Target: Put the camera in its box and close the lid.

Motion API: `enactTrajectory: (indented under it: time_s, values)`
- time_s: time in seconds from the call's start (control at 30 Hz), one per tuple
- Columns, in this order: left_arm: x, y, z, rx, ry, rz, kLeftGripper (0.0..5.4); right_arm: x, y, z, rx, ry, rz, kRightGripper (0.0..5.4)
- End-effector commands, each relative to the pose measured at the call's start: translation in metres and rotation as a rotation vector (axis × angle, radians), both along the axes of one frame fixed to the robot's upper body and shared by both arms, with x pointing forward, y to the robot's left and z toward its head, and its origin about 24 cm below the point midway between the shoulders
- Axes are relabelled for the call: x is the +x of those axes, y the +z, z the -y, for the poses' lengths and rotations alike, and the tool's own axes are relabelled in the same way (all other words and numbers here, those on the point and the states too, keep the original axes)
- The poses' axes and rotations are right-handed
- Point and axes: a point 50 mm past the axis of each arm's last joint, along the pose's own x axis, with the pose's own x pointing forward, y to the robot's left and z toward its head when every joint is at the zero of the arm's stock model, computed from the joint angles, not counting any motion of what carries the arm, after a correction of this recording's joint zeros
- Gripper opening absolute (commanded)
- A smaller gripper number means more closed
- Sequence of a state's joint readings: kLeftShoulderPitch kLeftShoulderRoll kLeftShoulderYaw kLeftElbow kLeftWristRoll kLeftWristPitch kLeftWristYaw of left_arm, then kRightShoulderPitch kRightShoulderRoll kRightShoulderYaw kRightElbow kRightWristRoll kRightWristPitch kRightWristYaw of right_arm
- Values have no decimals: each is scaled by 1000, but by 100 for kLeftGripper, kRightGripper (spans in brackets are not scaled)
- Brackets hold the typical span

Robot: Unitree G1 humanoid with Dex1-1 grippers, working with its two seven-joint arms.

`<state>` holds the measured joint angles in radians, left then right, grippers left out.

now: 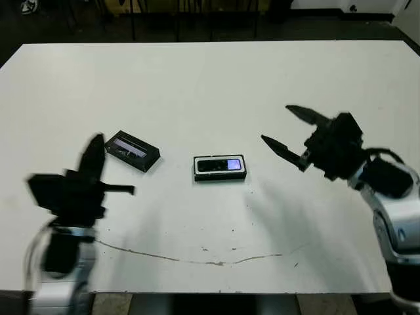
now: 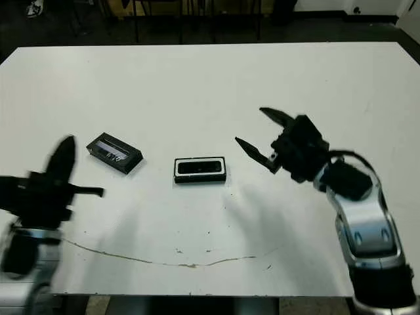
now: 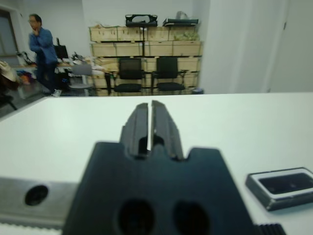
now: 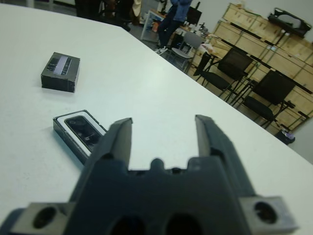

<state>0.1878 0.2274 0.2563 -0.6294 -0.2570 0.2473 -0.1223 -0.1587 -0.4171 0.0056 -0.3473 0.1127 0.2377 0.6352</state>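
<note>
Left eye view — camera (image 1: 220, 165) seemingly inside box (image 1: 220, 176)

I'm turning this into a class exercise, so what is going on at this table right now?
A two-armed robot is packing a camera, which already lies in its white-lined box mid-table. The lid sits apart on the table, toward the robot's left, so the box is not yet closed. Neither gripper holds anything: the right gripper hovers open beside the box, and the left gripper is shut near the lid.

No readable text, labels, brands or numbers on anything in view.
</note>
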Motion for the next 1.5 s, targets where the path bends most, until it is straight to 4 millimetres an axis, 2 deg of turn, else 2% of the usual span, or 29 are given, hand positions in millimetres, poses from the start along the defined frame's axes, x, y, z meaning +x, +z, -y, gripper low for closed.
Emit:
enactTrajectory:
  time_s: [0.03,0.23,0.4,0.5,0.7,0.83,1.03,1.3,1.5]
  values:
    - [6,18,-22,65,11,-50,0,-5,-4,0,2,-15,5,196]
    - [24,42,-51,154,32,-255,0,-6,-3,0,-16,-22,16,84]
    - [44,38,-53,196,-26,-467,0,-5,1,0,-37,-25,21,1]
    - [58,29,-52,231,-74,-574,0,-4,5,1,-38,-31,24,1]
    - [77,18,-49,508,-172,-780,0,-4,11,1,-21,-56,48,1]
    - [86,10,-50,593,-235,-888,0,-3,14,1,-24,-54,55,1]
    - [89,1,-54,597,-306,-1013,0,-2,16,1,-22,-59,46,1]
    - [86,-14,-64,596,-304,-1130,0,-2,16,2,-32,-52,46,1]
    - [92,-27,-65,580,-270,-1160,0,-2,17,1,-37,-56,40,1]
